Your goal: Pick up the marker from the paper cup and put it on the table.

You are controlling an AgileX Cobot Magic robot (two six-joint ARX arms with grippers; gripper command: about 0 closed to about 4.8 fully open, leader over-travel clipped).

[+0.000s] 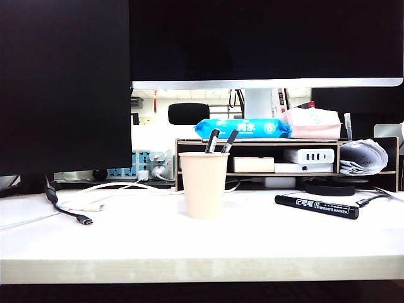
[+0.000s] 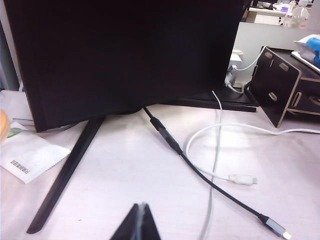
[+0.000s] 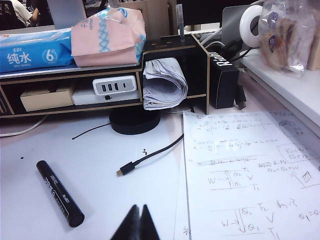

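With the marker (image 1: 317,206) already flat on the table (image 1: 189,243) beside the paper cup (image 1: 203,184), left gripper (image 2: 140,215) and right gripper (image 3: 139,216) sat clenched and empty, the marker well off the right fingertips, so only a clean retreat seemed needed.

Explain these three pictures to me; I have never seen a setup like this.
This is a two-armed robot at a desk. The front picture looks across the white table: a paper cup with two markers standing in it, and a black marker lying flat to its right. The other two pictures come from cameras on the wrists. The left gripper hangs over cables beside a monitor; the right gripper hangs near the same lying marker and a handwritten sheet. Both grippers are shut and hold nothing.
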